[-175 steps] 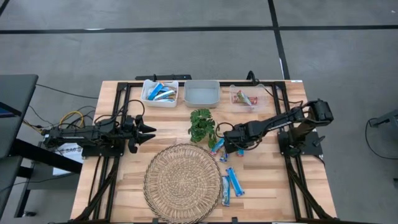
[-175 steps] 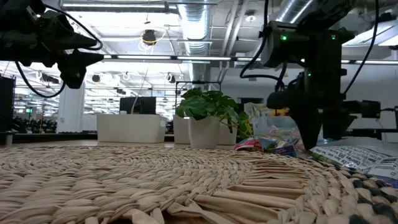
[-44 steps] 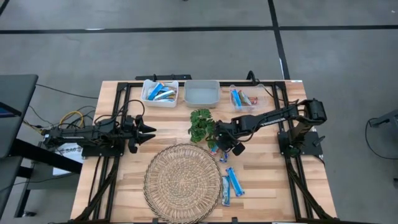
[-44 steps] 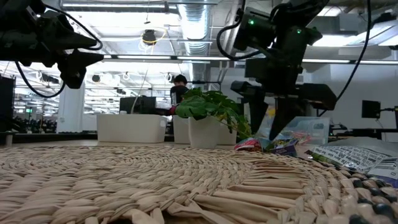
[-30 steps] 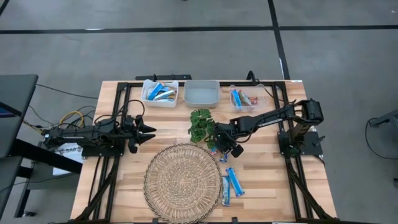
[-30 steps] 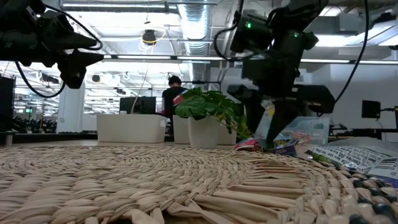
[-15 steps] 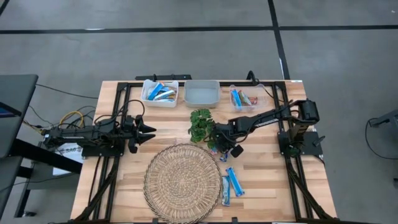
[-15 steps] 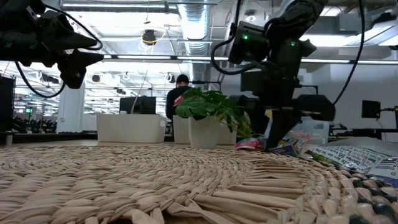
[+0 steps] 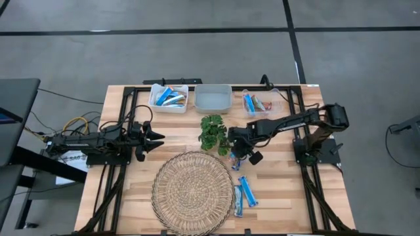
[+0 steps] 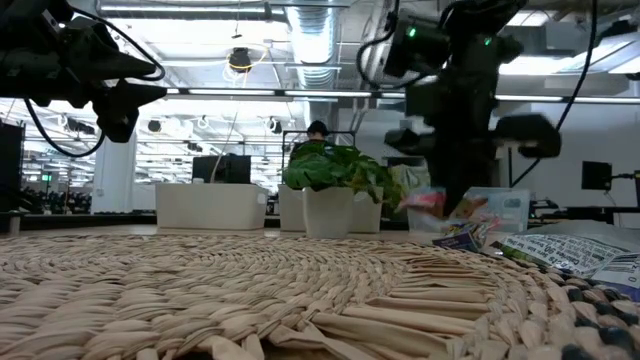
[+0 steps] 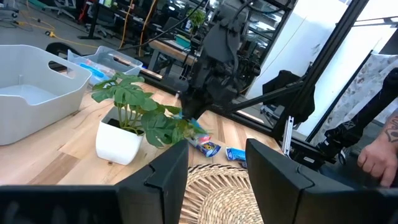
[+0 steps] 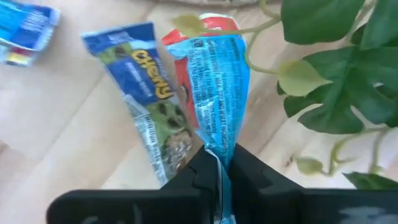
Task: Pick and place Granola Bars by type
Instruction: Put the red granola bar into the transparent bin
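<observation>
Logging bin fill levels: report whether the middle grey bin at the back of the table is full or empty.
Empty. In the high view the grey bin shows only its bare floor, while the white bin beside it holds bars.

- From above, you see a grey floor [image 9: 197, 59] crossed by dark lines [image 9: 144, 30], one running across behind the wooden table [image 9: 275, 177], another slanting toward its far right corner.
- At the left edge sits a dark desk [image 9: 13, 98], with yellow cables [image 9: 75, 123] on the floor just beside the table.
- At table height, you look into a hall with a silver duct [image 10: 310, 30], pipes and bright strip lights [image 10: 250, 95] overhead.
- A person [image 10: 317, 130] stands far off behind the plant.
- The left wrist view shows you black frame posts [image 11: 339, 56], a white wall panel [image 11: 298, 43], and a person's hand [image 11: 378, 158] at the edge.
</observation>
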Controlling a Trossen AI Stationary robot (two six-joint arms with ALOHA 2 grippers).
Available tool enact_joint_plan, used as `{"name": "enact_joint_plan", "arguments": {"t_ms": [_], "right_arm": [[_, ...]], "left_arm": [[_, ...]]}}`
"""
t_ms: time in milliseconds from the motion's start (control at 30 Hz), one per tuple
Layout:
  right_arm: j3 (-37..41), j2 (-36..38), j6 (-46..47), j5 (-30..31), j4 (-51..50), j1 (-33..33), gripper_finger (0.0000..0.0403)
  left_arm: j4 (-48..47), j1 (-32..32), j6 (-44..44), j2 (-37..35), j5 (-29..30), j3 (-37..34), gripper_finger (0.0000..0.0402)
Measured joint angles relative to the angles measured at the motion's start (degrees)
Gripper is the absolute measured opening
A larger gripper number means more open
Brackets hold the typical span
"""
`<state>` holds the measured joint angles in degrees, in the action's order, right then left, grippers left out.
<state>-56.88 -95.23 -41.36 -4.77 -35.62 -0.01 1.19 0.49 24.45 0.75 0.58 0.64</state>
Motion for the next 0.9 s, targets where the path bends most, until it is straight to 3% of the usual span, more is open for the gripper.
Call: {"name": "enact_joint_plan", "arguments": {"t_ms": [400,667,900], "right_arm": [[0.00,7.29,11.01,3.15,-8.98,-4.43,0.0019],[0.00,10.93,23.24,13.80,-9.59,-10.69,0.0018],[-0.02,14.68,26.40,22.99,-8.01,-16.50,0.0019]], "left_arm": [[0.00,0.01,0.01,-0.01,0.01,-0.01,0.0153],[0.01,0.00,-0.01,0.00,0.02,0.00,0.0153],[0.02,0.00,-0.01,0.00,0.02,-0.02,0.0153]]}}
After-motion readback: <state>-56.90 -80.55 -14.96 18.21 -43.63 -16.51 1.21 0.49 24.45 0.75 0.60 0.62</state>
